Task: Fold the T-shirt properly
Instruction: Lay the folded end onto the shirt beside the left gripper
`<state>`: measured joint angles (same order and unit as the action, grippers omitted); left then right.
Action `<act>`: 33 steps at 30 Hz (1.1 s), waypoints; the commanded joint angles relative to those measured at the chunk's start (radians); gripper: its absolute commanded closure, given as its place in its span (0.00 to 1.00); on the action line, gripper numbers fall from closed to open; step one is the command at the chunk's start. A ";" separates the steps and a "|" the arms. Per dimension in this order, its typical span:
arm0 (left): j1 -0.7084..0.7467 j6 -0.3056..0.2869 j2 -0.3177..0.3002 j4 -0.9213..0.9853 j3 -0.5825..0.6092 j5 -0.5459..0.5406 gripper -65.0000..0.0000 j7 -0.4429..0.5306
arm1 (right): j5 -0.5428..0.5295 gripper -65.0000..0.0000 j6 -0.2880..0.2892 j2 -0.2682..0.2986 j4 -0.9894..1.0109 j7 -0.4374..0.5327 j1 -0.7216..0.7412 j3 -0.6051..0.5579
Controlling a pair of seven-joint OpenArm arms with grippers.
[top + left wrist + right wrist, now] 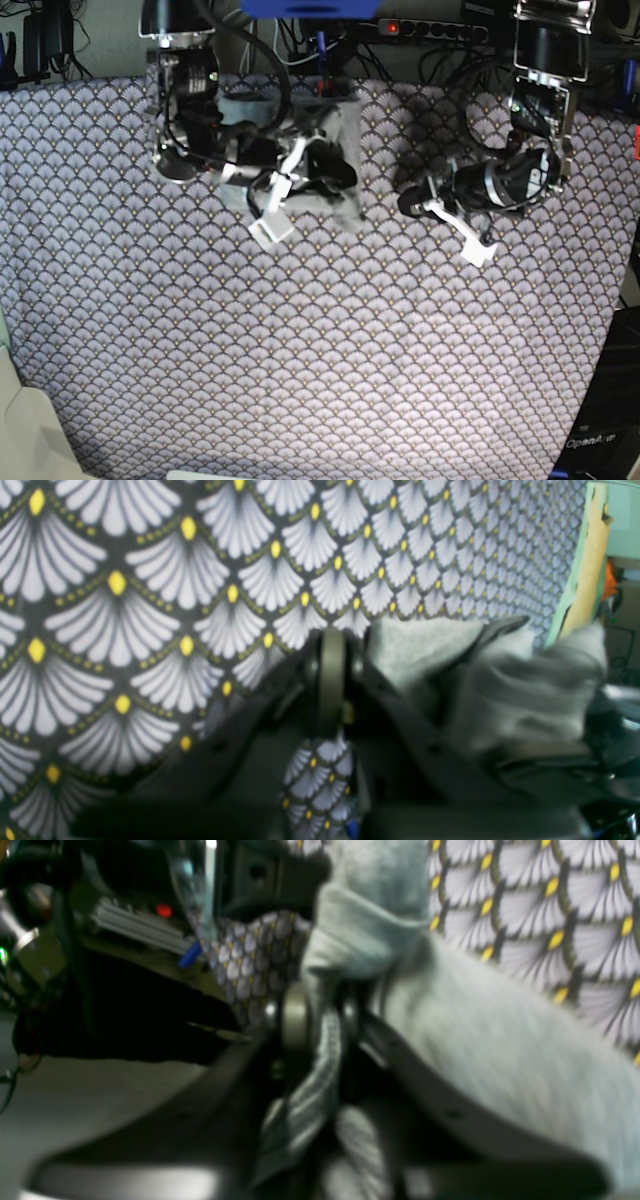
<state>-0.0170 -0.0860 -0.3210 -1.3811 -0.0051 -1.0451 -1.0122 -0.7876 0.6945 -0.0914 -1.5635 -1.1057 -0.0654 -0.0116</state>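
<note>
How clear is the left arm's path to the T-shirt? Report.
Probably clear: only patterned cloth lies between the left end effector and the T-shirt, though the right arm crowds its far side.

The right arm reaches down near the table's far edge toward its left side. The right gripper (325, 170) sits well above the table, jaws slightly open with grey fabric pinched between them, as its wrist view shows (320, 1020). The left arm comes down near the far edge toward the right side. The left gripper (408, 200) points toward the table's middle, jaws drawn together (332, 680); whether they pinch anything is unclear.
</note>
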 commanded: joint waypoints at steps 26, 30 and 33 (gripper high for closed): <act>0.019 -0.011 -0.045 -0.019 -0.066 -0.021 1.00 0.011 | -0.025 0.51 0.004 0.046 -0.078 0.008 0.069 -0.189; 0.027 -0.011 -0.045 -0.021 -0.103 -0.019 1.00 0.006 | -0.025 0.51 0.004 0.098 -0.140 0.008 0.069 -0.187; 0.027 -0.011 -0.045 -0.021 -0.101 -0.019 1.00 0.006 | -0.025 0.51 0.004 0.132 -0.183 0.011 0.069 -0.187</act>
<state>0.0242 -0.0868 -0.3546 -1.3819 -0.1028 -1.0447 -1.0126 -0.7853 0.6945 0.0410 -1.7279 -1.1156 -0.0113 -0.1986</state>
